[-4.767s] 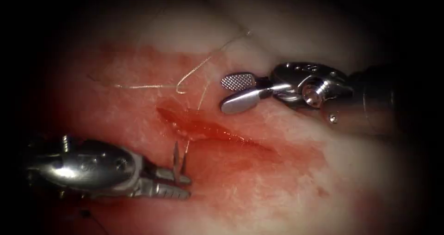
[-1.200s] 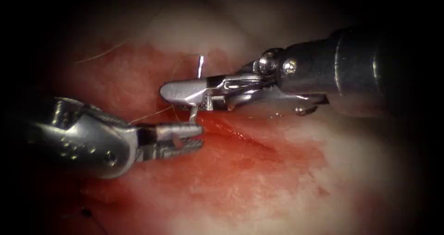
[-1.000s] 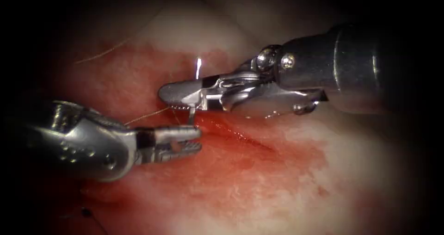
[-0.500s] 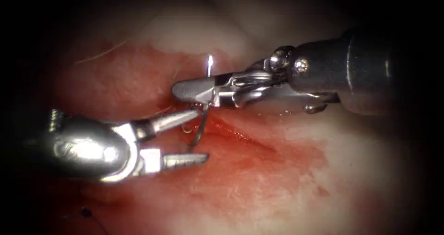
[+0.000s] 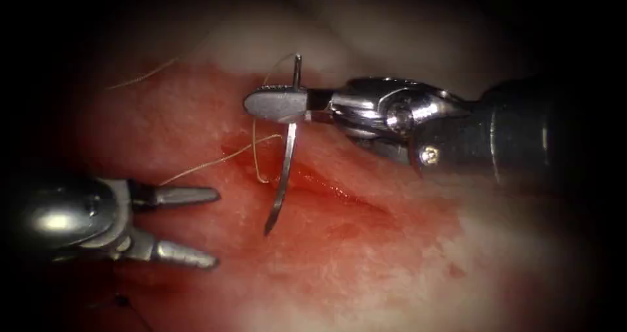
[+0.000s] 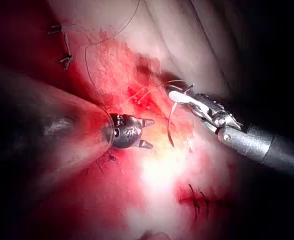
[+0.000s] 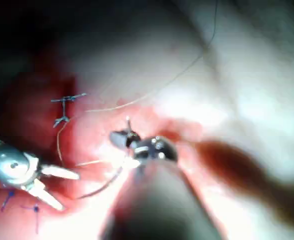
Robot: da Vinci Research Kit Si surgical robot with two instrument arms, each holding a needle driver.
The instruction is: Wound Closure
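Needle [image 5: 282, 175] clamped near its tail by right tool [image 5: 277, 104], clear of tissue [image 5: 366, 253], left tool [image 5: 196, 227] wide open, empty.

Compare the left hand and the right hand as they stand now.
The left hand has its jaws spread open and holds nothing; the right hand is shut on the needle near its blunt end. The left hand sits left of the cut; the right hand reaches over its upper end, the needle hanging free above the tissue. Both are metal needle drivers.
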